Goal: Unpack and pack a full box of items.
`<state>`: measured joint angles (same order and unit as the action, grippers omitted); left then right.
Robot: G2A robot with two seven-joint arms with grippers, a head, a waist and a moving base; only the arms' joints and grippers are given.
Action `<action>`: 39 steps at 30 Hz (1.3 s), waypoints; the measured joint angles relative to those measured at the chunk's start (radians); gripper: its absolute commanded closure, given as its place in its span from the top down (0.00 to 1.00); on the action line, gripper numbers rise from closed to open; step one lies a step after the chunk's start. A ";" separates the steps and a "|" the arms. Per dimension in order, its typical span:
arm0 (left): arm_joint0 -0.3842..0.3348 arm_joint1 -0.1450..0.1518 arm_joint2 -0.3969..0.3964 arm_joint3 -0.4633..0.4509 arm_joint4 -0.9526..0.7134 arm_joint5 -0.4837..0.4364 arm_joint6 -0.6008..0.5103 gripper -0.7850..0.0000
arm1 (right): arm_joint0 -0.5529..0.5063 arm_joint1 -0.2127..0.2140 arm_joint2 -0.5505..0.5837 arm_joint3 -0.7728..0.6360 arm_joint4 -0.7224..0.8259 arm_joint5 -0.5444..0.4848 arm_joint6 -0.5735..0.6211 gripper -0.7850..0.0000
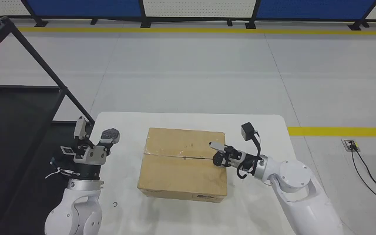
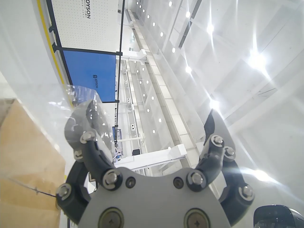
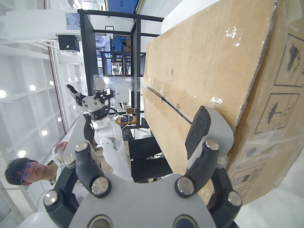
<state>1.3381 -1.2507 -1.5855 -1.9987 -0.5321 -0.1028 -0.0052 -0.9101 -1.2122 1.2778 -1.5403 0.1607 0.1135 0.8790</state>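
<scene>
A closed cardboard box (image 1: 182, 167) lies in the middle of the white table, its top seam (image 3: 171, 105) showing as a dark slit. My right gripper (image 1: 218, 154) is open at the box's right end, one ribbed pad (image 3: 198, 131) lying over the end of the seam. My left gripper (image 1: 94, 134) is held up beside the box's left end, open and pointing at the ceiling. A strip of clear tape (image 2: 90, 110) clings to one of its fingers (image 2: 78, 124). In the right wrist view the tape (image 3: 118, 83) stretches from that left gripper (image 3: 87, 91) to the box (image 3: 201, 60).
The white table (image 1: 123, 194) has bare room in front of the left side of the box and behind it. A black metal frame (image 1: 35, 111) stands just off the table's left side. A small ring-like item (image 1: 115, 204) lies near the left arm's base.
</scene>
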 measured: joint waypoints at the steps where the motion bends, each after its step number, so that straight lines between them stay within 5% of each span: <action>1: 0.000 -0.001 0.004 -0.004 0.007 0.001 0.001 1.00 | 0.000 0.000 0.000 0.000 0.000 0.000 0.000 1.00; 39: -0.124 -0.028 0.227 -0.020 0.218 0.126 -0.033 1.00 | 0.000 0.000 0.000 0.000 0.000 0.000 0.000 1.00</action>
<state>1.2139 -1.2783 -1.3587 -2.0188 -0.3142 0.0227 -0.0386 -0.9101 -1.2122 1.2778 -1.5403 0.1607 0.1135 0.8790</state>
